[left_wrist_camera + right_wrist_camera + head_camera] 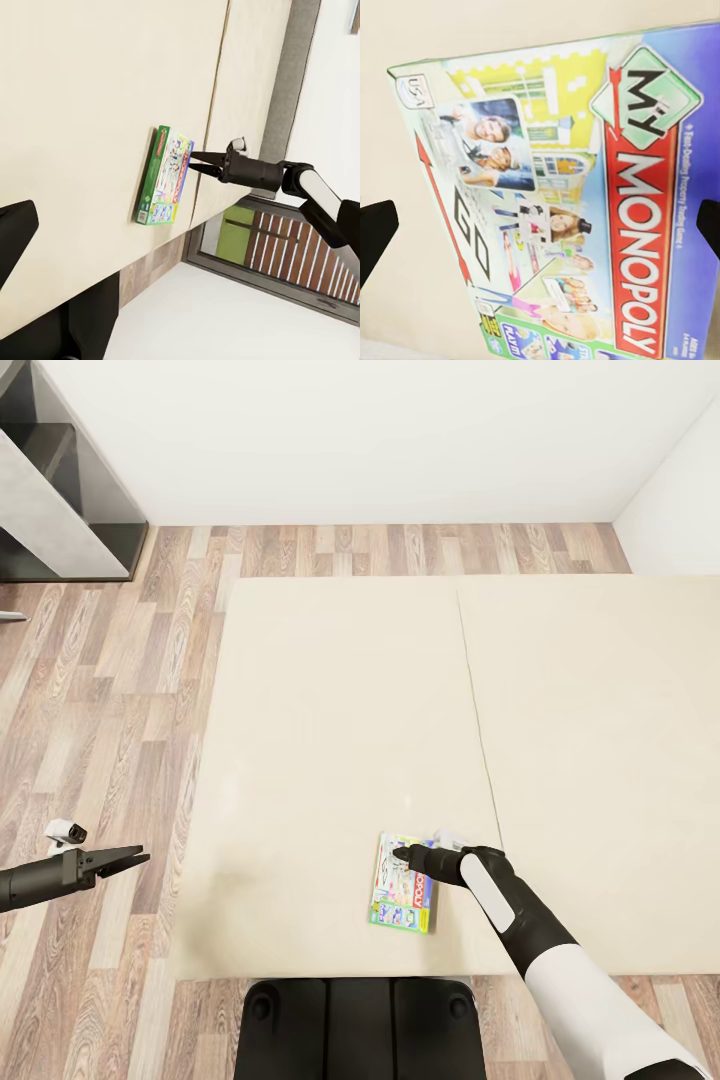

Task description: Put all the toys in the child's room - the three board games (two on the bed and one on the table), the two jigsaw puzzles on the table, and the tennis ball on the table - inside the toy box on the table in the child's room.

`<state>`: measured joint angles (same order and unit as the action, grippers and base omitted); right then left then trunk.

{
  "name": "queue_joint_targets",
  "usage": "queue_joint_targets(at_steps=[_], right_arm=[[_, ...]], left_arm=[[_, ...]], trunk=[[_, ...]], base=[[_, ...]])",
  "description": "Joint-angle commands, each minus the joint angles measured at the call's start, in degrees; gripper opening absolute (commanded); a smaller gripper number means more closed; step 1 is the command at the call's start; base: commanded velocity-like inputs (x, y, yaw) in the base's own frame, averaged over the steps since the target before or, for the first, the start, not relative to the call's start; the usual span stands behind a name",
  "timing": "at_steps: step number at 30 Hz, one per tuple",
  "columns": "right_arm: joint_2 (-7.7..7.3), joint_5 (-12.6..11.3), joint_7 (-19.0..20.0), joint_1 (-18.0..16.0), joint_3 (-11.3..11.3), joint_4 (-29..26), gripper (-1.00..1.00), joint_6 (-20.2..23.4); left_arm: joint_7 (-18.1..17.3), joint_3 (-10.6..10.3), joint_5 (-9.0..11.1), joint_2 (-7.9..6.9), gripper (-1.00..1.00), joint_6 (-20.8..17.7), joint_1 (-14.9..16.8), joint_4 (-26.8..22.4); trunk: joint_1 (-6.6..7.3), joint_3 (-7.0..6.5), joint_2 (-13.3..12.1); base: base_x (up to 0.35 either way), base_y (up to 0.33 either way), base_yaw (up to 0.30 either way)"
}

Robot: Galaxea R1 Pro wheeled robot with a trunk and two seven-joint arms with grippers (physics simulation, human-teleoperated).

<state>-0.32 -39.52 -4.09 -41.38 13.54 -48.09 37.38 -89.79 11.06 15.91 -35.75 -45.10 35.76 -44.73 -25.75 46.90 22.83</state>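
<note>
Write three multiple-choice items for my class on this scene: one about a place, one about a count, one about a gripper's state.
1. Where does the board game lie?
A. on the bed's mattress near its front edge
B. on the floor
C. on the shelf

2. How many board games lie on the mattress?
A. three
B. one
C. two

3. How is the right gripper?
A. shut on the box
B. open, fingers spread above the box
C. holding a ball

Answers:
1 A, the box rests flat on the cream surface.
2 B, a single box shows there.
3 B, the right wrist view shows the fingers apart at either side of the cover.
</note>
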Motion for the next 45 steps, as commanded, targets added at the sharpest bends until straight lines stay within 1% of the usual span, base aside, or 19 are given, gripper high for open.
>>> queue_joint_targets(at_steps=[1, 19, 32, 45], right_arm=[[-0.03, -0.47, -0.40, -0.02, 0.14, -0.08, 1.00, 0.15], [-0.13, -0.47, -0.31, -0.02, 0.24, -0.08, 1.00, 0.15], [-0.89, -0.39, -0.31, -0.02, 0.26, -0.06, 1.00, 0.15], [-1.23, -0.38, -0.37, -0.02, 0.26, 0.09, 1.00, 0.10]], left_arm=[[-0.21, -0.03, 0.00, -0.02, 1.00, -0.61, 0.01, -0.01], [-0.21, 0.01, -0.05, -0.06, 1.00, -0.61, 0.01, -0.01], [-0.21, 0.01, -0.05, -0.10, 1.00, -0.61, 0.01, -0.01], [-0.21, -0.03, -0.01, -0.10, 1.00, -0.61, 0.01, -0.01]], trunk=[[-0.03, 0.06, 0.09], [-0.03, 0.06, 0.09], [-0.03, 0.06, 0.09], [-0.03, 0.06, 0.09]], base=[[0.000, 0.000, 0.000], [0.000, 0.000, 0.000], [0.000, 0.000, 0.000], [0.000, 0.000, 0.000]])
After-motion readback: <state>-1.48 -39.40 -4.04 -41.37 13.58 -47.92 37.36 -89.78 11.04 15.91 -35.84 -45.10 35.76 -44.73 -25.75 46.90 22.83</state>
